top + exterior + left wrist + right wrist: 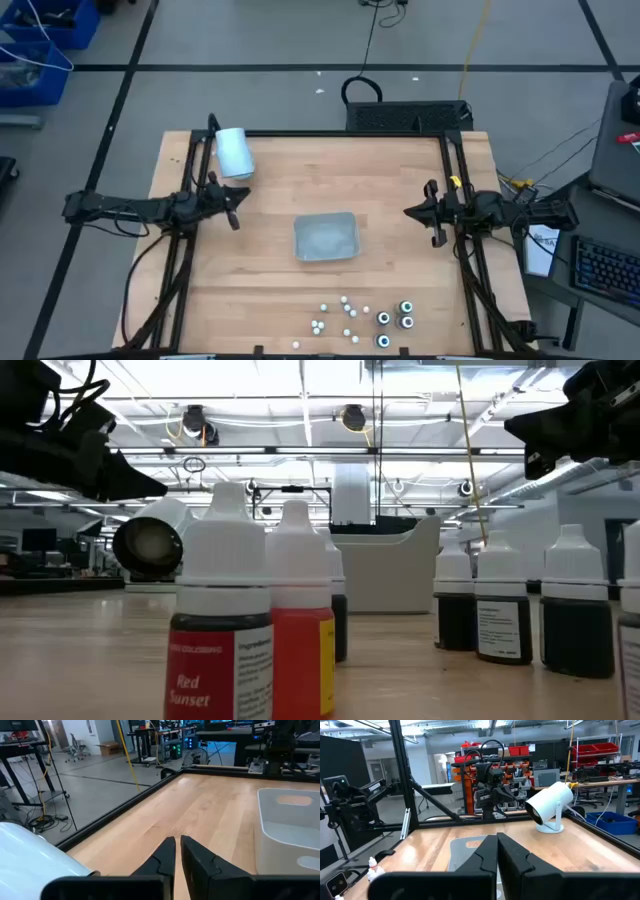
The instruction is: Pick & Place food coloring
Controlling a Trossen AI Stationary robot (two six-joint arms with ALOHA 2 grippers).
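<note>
The food coloring bottles (406, 322) stand in a loose cluster on their bases near the table's near edge; most show as white caps, three as darker ringed tops (395, 320). In the low view they stand close up, one labelled red (222, 630), one orange (298, 625), dark ones (505, 610) to the side. My left gripper (235, 207) hovers shut at the table's left side, above the wood (177, 852). My right gripper (420, 213) hovers shut at the right side (497, 851). Neither is near the bottles.
A grey rectangular tray (326, 237) sits at the table's middle, between both grippers. A large white cylinder (234, 152) on a stand is at the far left corner. A black frame (330, 133) rims the table. Bare wood lies around the tray.
</note>
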